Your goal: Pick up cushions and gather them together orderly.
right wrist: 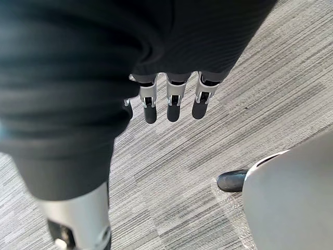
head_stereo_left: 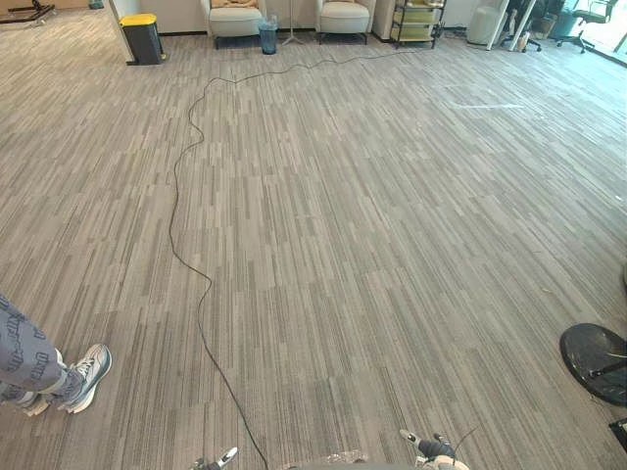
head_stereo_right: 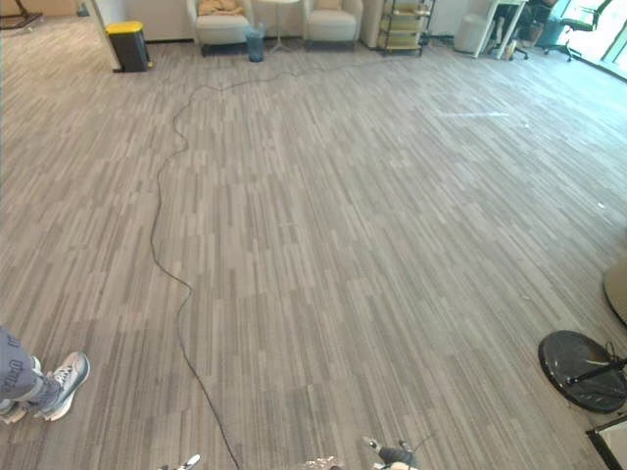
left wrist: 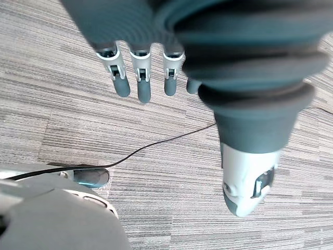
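The left hand (left wrist: 141, 78) hangs by the robot's side, fingers straight and slightly apart, with nothing in them. The right hand (right wrist: 174, 101) hangs the same way, fingers straight and empty. Under both is grey striped carpet (head_stereo_left: 392, 245).

By my reckoning the job has not started. The one likely candidate I can make out is a tan cushion (head_stereo_left: 233, 3) lying on the seat of the left armchair (head_stereo_left: 235, 22) against the far wall, well apart from the robot. From here it could just as well be a folded throw. Reaching it, picking it up and setting the cushions together neatly are all still to do.

A person (head_stereo_left: 86, 377) in pale trainers stands near the robot on its left. At the far wall, from the left, there is a black bin (head_stereo_left: 143, 39) whose yellow lid is shut, so its contents are hidden. Next comes a blue waste basket (head_stereo_left: 268, 37) just beside the left armchair, between it and the right armchair (head_stereo_left: 344, 17). I can't tell what is in it. Past that, a shelf trolley (head_stereo_left: 416, 22) holds pale things I can't name. Near the robot's right, a black round base (head_stereo_left: 595, 362) sits on the carpet.
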Robot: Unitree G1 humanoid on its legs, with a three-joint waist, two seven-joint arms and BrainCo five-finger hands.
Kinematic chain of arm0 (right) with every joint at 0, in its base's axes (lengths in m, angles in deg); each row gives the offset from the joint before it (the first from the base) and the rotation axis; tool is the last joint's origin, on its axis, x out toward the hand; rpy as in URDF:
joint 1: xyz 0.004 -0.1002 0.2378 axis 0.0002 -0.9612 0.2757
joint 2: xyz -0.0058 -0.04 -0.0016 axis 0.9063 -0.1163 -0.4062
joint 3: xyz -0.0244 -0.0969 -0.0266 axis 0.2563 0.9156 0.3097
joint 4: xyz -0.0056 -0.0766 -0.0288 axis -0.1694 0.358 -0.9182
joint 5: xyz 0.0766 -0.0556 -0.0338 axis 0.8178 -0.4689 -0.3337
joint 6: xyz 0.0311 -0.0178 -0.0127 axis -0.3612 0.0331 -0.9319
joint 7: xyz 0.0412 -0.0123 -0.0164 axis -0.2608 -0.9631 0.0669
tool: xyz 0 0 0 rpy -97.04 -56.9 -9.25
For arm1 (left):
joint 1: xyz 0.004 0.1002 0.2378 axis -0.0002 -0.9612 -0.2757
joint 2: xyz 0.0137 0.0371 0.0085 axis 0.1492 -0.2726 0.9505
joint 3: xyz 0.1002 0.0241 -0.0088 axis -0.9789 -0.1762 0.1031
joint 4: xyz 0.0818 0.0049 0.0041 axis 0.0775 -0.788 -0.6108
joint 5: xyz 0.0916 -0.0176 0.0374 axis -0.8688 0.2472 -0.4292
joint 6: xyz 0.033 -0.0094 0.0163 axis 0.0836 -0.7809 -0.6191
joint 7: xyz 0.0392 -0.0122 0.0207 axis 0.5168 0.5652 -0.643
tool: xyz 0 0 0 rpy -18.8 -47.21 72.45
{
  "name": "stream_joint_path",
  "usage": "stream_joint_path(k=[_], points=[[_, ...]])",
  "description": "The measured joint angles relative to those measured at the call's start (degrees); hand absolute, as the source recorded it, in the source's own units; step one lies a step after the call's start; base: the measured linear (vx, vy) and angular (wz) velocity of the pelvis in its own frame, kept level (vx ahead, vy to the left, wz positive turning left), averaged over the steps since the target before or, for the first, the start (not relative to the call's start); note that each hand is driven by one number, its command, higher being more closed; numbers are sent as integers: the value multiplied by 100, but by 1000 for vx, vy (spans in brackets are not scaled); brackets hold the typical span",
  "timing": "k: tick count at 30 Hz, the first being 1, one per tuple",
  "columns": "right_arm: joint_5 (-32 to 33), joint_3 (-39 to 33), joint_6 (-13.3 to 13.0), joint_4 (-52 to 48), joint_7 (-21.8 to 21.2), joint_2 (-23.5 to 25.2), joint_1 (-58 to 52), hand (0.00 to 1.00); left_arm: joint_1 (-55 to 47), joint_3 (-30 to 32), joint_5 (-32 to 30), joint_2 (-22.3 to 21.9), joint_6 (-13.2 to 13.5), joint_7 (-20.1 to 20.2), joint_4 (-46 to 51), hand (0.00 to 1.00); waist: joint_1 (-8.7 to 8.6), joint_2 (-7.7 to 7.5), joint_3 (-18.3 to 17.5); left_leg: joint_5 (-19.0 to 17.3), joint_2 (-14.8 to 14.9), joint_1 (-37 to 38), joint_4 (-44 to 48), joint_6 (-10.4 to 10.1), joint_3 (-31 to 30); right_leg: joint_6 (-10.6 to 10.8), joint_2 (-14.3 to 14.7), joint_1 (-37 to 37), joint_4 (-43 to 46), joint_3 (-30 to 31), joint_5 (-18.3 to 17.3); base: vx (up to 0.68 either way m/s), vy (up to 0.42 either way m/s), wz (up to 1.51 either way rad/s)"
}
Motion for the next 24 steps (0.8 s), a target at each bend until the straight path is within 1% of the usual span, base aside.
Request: stream_joint_path(k=[4,9,13,24], points=[[74,-52,2,11,-4,0,0,0,23,-80,6,29,16,-4,-11,0,1,1,1,1,-11,-9,0,1,-59,3,-9,8,-3,-65,-3,0,0,6],[258,-52,-15,99,-5,-25,12,0,36,-403,8,125,27,5,-50,0,1,-4,2,5,-38,-19,0,6,-158,15,-19,18,-2,-119,-11,-14,-11,6],[470,-52,-60,145,-4,-36,11,0,48,-453,15,151,30,13,-65,0,1,-20,12,8,-56,-23,0,11,-187,24,-36,30,-2,-164,-17,-34,-25,6],[477,-49,-70,159,-3,-45,12,0,111,-548,15,196,25,11,-183,0,-11,-17,19,14,-60,0,1,17,-225,25,-41,73,-6,-218,-19,-39,-32,2]])
